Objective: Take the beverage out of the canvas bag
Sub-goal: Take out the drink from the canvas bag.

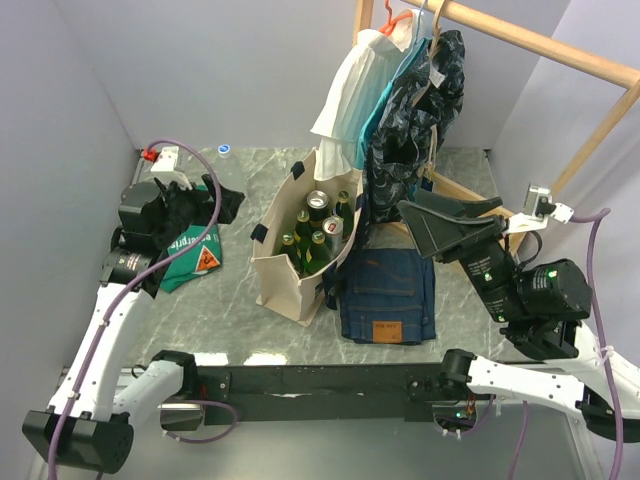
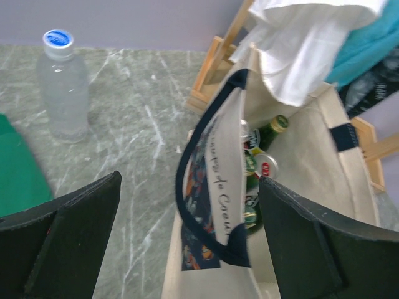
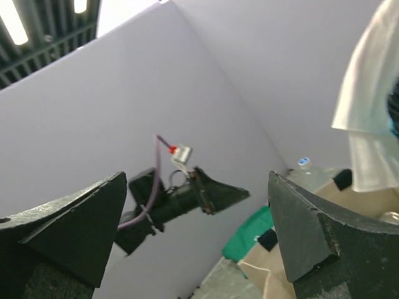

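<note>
The cream canvas bag (image 1: 285, 262) stands upright mid-table with navy handles. Inside it are several green bottles (image 1: 302, 225) and silver cans (image 1: 316, 199). My left gripper (image 1: 215, 200) is open and empty, left of the bag and apart from it. In the left wrist view its fingers (image 2: 312, 243) flank the near navy handle (image 2: 187, 205) of the bag (image 2: 312, 156), without touching it; a green bottle (image 2: 274, 124) and a can (image 2: 268, 167) show inside. My right gripper (image 1: 440, 225) is open and empty, raised right of the bag. The right wrist view shows the gripper (image 3: 196, 230) looking toward the wall, with part of the bag at the lower right.
Folded blue jeans (image 1: 388, 295) lie right of the bag. A wooden rack (image 1: 540, 45) with hanging garments (image 1: 400, 90) stands behind it. A green printed cloth (image 1: 195, 255) lies at the left under my left arm. A clear water bottle (image 2: 62, 87) stands at the back left.
</note>
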